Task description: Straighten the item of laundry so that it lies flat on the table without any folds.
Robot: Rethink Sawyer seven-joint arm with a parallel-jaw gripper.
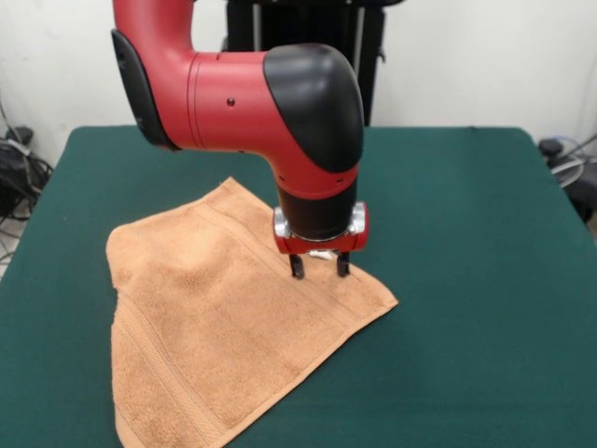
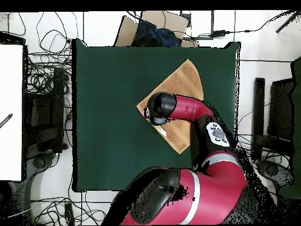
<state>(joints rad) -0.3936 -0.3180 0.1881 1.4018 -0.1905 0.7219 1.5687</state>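
Note:
The orange-brown terry towel (image 1: pixel 215 317) lies spread on the green table (image 1: pixel 485 280), with woven border bands along its edges. Its left edge looks turned over in a small fold, and its near part runs off the bottom of the front view. My gripper (image 1: pixel 319 269) points straight down over the towel's right corner area. Its two fingers (image 1: pixel 297 267) stand apart with nothing between them, their tips at or just above the cloth. In the overhead view the arm's wrist (image 2: pixel 160 108) hides the gripper and part of the towel (image 2: pixel 183 87).
The table (image 2: pixel 106 118) is far larger than the towel. A cardboard box with a dark bundle (image 2: pixel 154 30) sits past its far edge. Cables (image 2: pixel 44 88) lie on the floor at the sides, and a black stand (image 1: pixel 280 23) rises behind the arm.

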